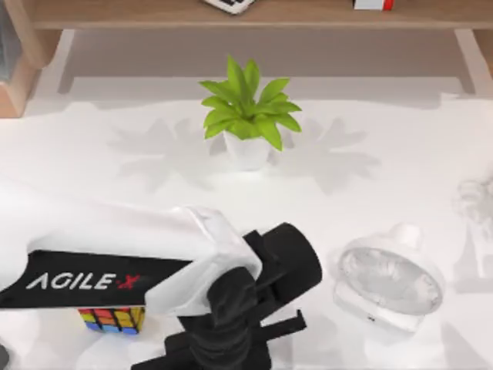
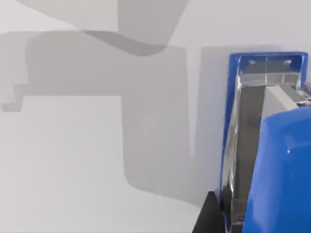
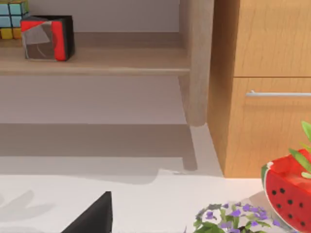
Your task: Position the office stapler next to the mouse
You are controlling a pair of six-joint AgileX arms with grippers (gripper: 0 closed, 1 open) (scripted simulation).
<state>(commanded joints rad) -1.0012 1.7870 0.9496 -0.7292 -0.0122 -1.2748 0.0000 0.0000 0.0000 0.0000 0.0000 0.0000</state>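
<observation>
Top view first: my left arm reaches in over the near-left part of the white worktop, and its black wrist blocks the left hand, so I can't tell from here if it's clenched or released. A colourful puzzle cube peeks out from under the arm, a potted plant sits well beyond the wrist, and a white desk fan lies off to its right.

Left wrist view: the office stapler, bright blue with a shiny metal channel, is right up against the left hand, with a black fingertip just beside its base. It could be grasped, but I honestly can't tell.

Right wrist view: a dark finger of the right hand sits low at the edge, state unclear. Farther off there's a wooden shelf with a red and black box, a wooden cabinet, and near the hand a watermelon-patterned pot and purple flowers.
</observation>
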